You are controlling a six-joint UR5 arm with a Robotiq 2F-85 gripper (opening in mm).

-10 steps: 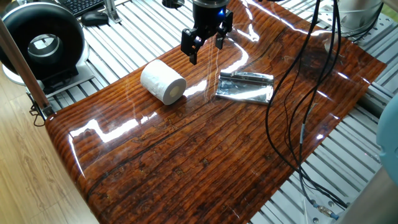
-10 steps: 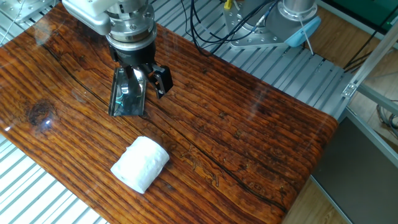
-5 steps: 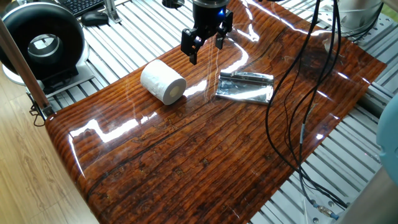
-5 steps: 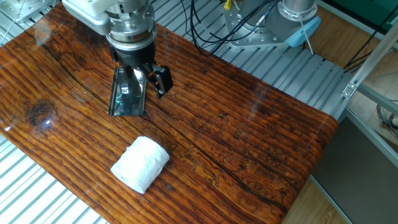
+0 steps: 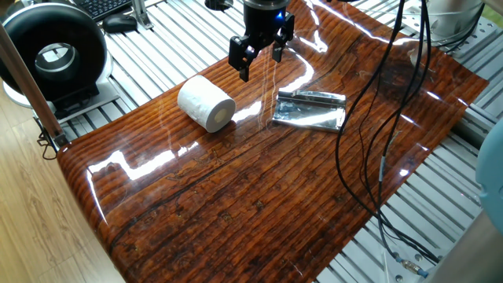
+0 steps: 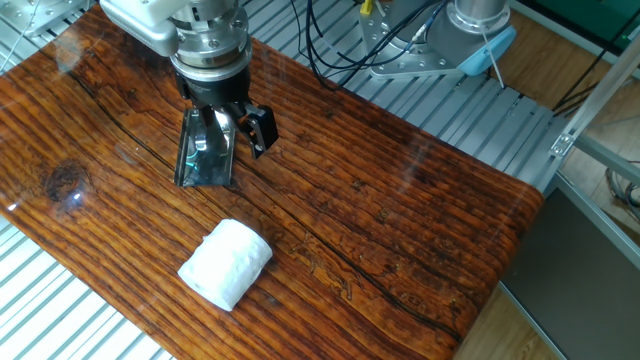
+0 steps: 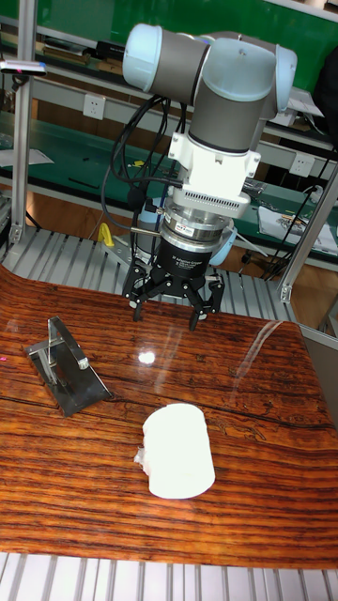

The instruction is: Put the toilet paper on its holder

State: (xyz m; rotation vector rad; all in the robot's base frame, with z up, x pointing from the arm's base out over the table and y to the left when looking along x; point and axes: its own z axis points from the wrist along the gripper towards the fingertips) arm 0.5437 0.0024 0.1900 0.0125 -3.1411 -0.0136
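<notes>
table: glossy wood-grain top | gripper: fingers spread wide, holding nothing, above table behind the gap btw toilet paper & holder | toilet paper: white, soft, lying on its side, small core hole at end, apart from holder | holder: mirror-silver bracket on table

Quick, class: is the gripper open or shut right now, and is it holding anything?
Gripper: open, holding nothing; the roll lies apart from it.

Bright overhead glare on glossy table
</notes>
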